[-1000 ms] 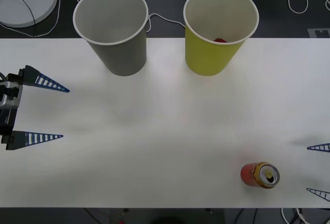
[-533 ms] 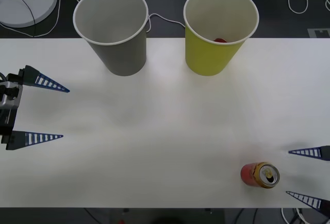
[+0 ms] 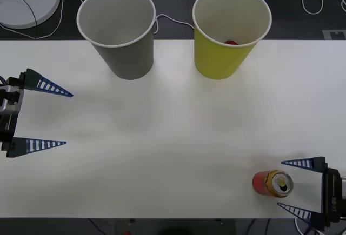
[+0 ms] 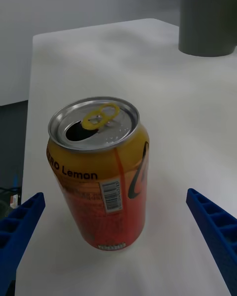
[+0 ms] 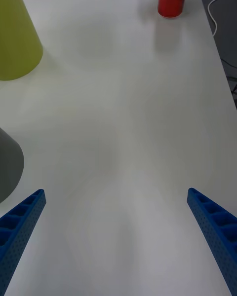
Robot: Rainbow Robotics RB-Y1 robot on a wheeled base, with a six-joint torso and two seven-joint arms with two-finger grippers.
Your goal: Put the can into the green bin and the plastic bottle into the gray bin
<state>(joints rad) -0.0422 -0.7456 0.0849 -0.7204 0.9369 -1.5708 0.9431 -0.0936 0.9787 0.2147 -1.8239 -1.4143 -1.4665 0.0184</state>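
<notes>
The can [image 3: 272,183] stands upright near the table's front right edge; it is red-orange with a gold top, and its opened top [image 4: 94,121] faces the right wrist camera. My right gripper [image 3: 280,185] is open, its blue fingertips [image 3: 296,163] reaching either side of the can's right edge without touching. The green bin [image 3: 224,56] and the gray bin [image 3: 127,56] stand upright at the back. My left gripper [image 3: 69,119] rests open at the table's left side. In the left wrist view the can [image 5: 173,0] stands far off. The plastic bottle is out of view.
Something small and red [image 3: 231,42] lies inside the green bin. A white round disc [image 3: 27,0] and cables [image 3: 313,5] lie on the dark floor behind the white table [image 3: 173,121]. The can stands close to the table's front edge.
My right gripper has moved left along the front edge, from the table's right border up to the can, so its fingertips now flank it. The left arm has stayed still.
</notes>
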